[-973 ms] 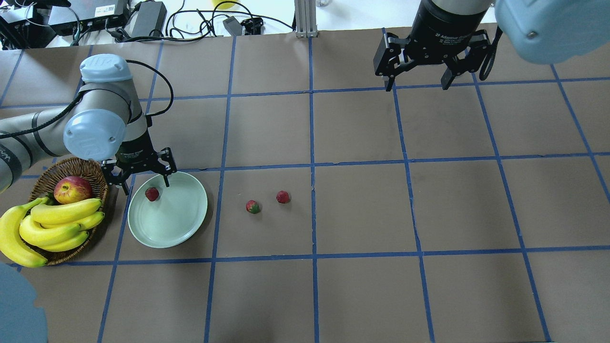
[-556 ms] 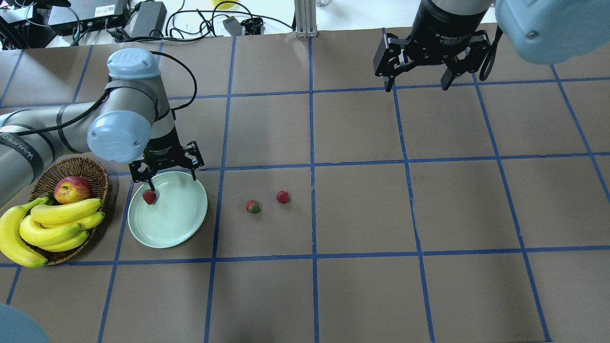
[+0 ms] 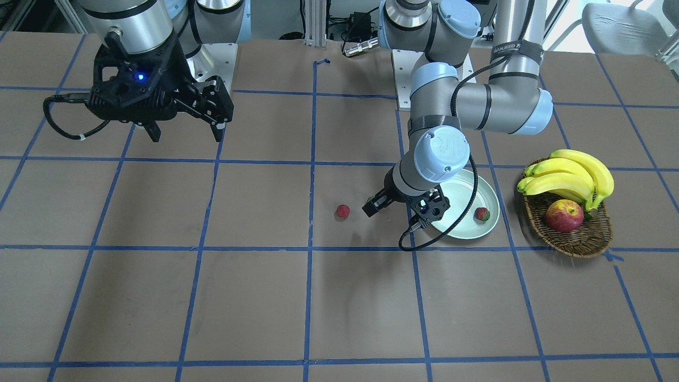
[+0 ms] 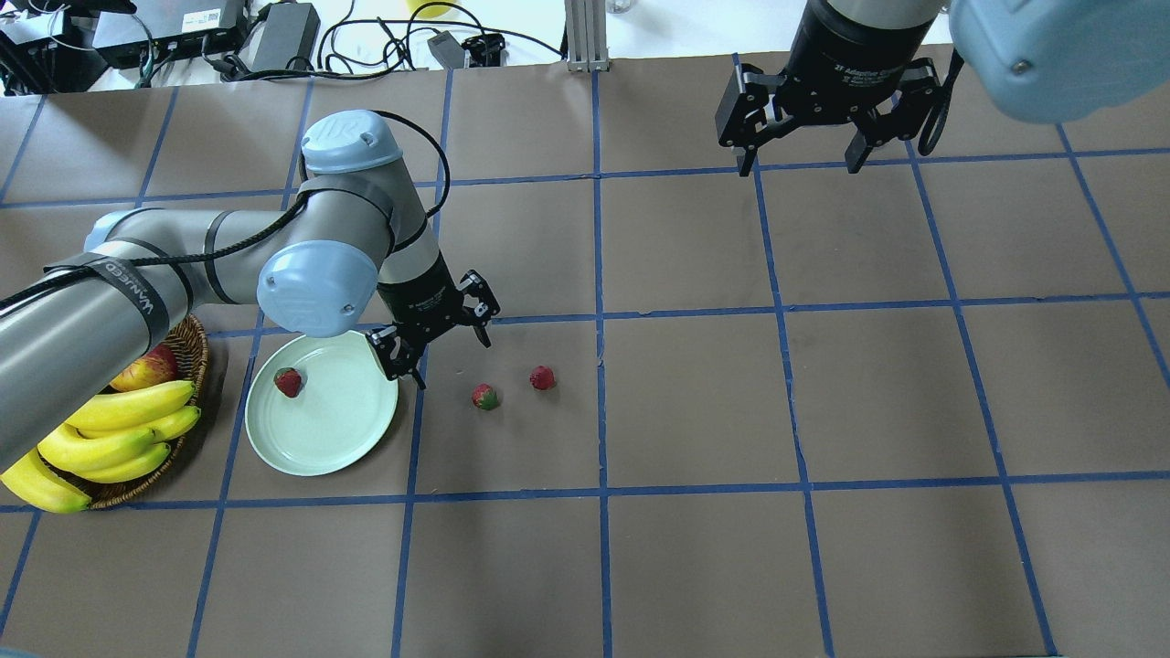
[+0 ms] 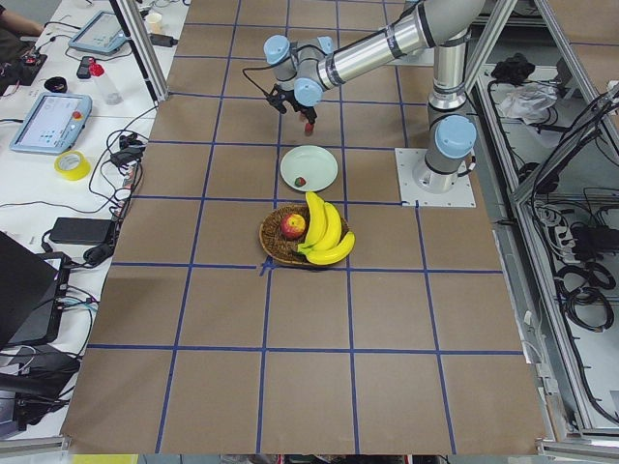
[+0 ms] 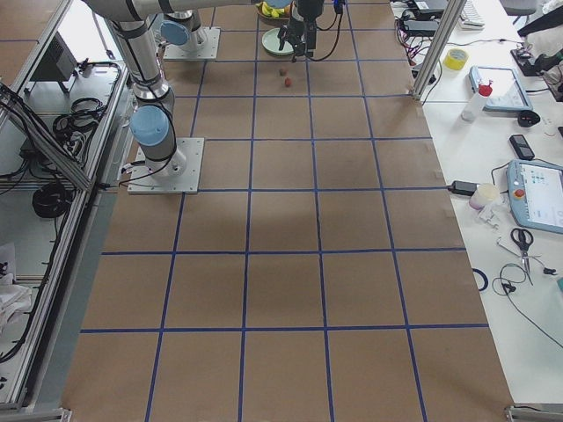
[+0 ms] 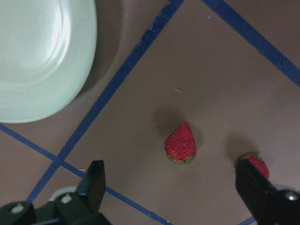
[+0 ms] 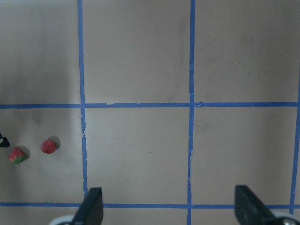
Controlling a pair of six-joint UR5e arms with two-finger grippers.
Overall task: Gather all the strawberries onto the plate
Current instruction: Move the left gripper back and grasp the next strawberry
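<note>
One strawberry [image 4: 289, 382] is lying inside the plate [image 4: 340, 437], close to its far left rim. The other two are sitting on the bare desk [image 4: 695, 402] to the plate's right. The green-tipped strawberry [image 4: 484, 397] is resting near the plate, and the plain red strawberry [image 4: 543, 377] is lying just beside it, a little farther and to the right, the two not touching. The left gripper [image 4: 453, 363] is hovering over the desk between the plate's right rim and the green-tipped strawberry, with its jaws standing wide apart and holding nothing (the left wrist view is showing that berry on the desk ahead of the two fingertips, with the plate's edge at the upper left). The right gripper [image 4: 802, 168] is hanging over the far right part of the desk, well apart from every fruit, its jaws likewise spread and empty. To the left of the plate a wicker basket [image 4: 190, 358] is sitting near the desk's left edge, carrying a bunch of bananas [image 4: 119, 422] and an apple [image 4: 154, 367], which the left arm is partly hiding in the overhead view.
</note>
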